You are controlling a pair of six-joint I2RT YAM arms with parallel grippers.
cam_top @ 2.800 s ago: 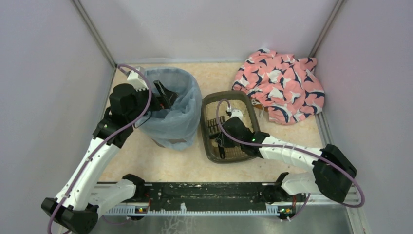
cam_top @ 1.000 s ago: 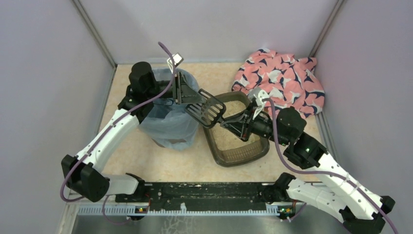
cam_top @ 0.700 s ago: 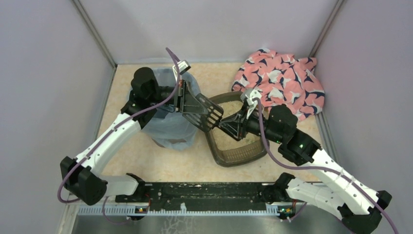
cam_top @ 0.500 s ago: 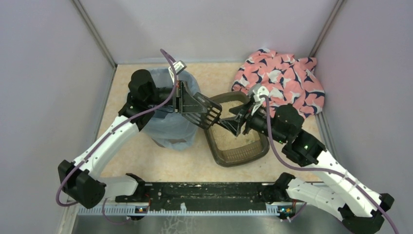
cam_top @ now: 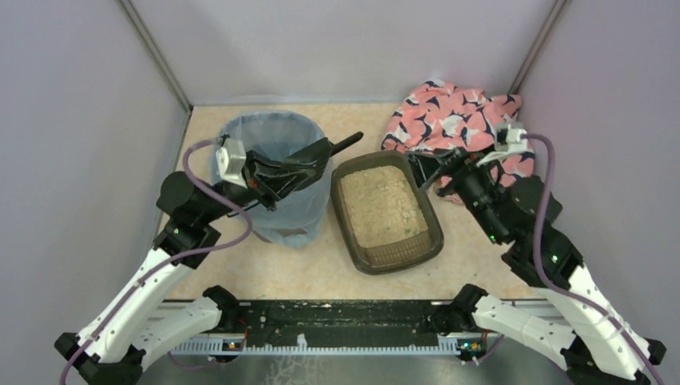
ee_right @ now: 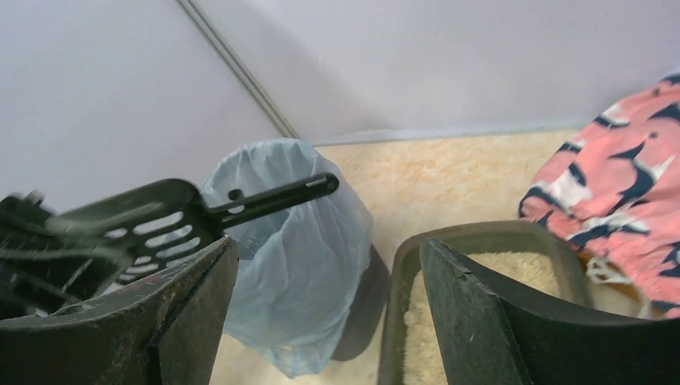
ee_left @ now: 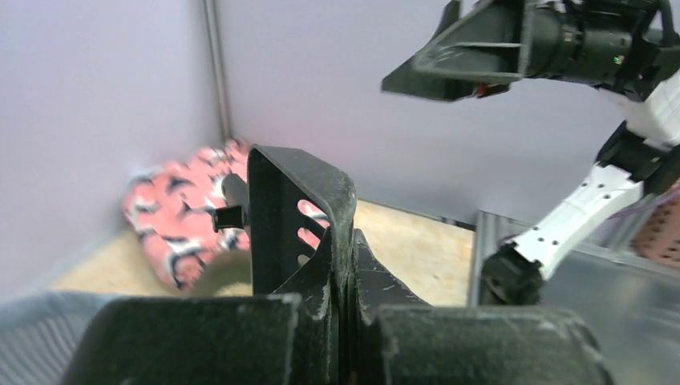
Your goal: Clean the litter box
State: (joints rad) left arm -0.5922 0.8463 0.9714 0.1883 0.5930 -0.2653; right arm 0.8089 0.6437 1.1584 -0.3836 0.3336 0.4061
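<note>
Tabletop, litter-filled litter box, bagged bin; scoop in clenched left tool, right tool released.

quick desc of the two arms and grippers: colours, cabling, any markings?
Left arm and right arm match: white link shells, black joint housings, a purple cable looping along each. Left gripper and right gripper have black, scuffed wedge-shaped fingers. No lettering visible; small green lights on the right arm.

Robotics lab test booth: plain pale lilac panel walls and grey metal corner posts are enclosing a beige speckled tabletop.
</note>
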